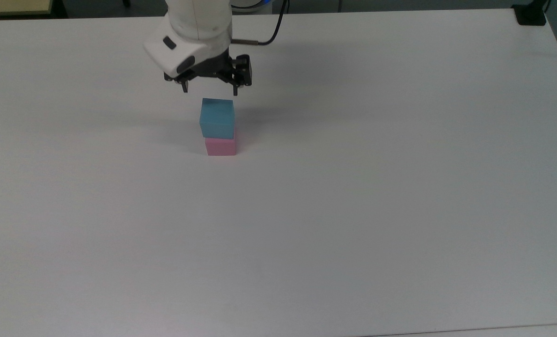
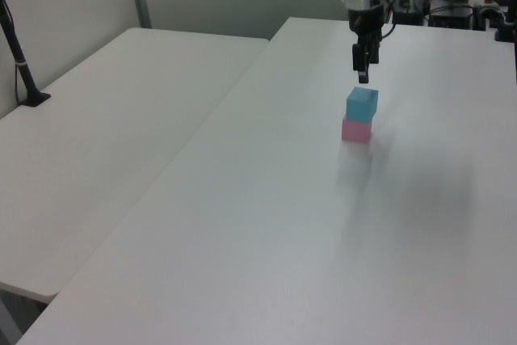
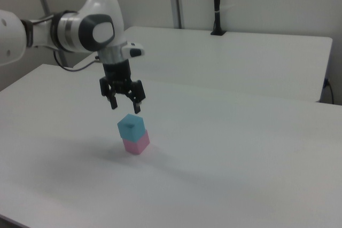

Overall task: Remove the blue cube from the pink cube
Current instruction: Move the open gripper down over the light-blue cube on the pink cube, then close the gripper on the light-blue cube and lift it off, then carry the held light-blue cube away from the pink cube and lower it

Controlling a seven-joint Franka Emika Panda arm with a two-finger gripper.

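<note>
In the top view, the blue cube [image 1: 217,118] sits on the pink cube [image 1: 220,146], both near the middle of the white counter [image 1: 400,187]. The blue one overhangs slightly toward the top view's left, so the stack is not square. The pincer [image 1: 209,89] hangs just above the blue cube's far edge with its fingers spread, holding nothing. One risk I see here is that the fingertips are not yet centred over the cube. A straight descent from this spot could drive a fingertip onto the top face and push the stack over.

In the left view, the pincer [image 2: 363,73] is above the blue cube [image 2: 362,104] and apart from it, with the pink cube [image 2: 356,130] beneath. From this side the fingers line up one behind the other, so their spread cannot be judged. A descent that goes too deep would close on the seam or on the pink cube, and both cubes would lift or drag together.

In the right view, the open pincer [image 3: 124,104] hovers over the blue cube [image 3: 131,126], offset a little toward the right view's left. The pink cube [image 3: 136,142] rests on the counter. The spread looks only a little wider than the cube, so a small sideways error could catch an edge. An off-centre squeeze could also twist the blue cube and shove the pink one aside.
</note>
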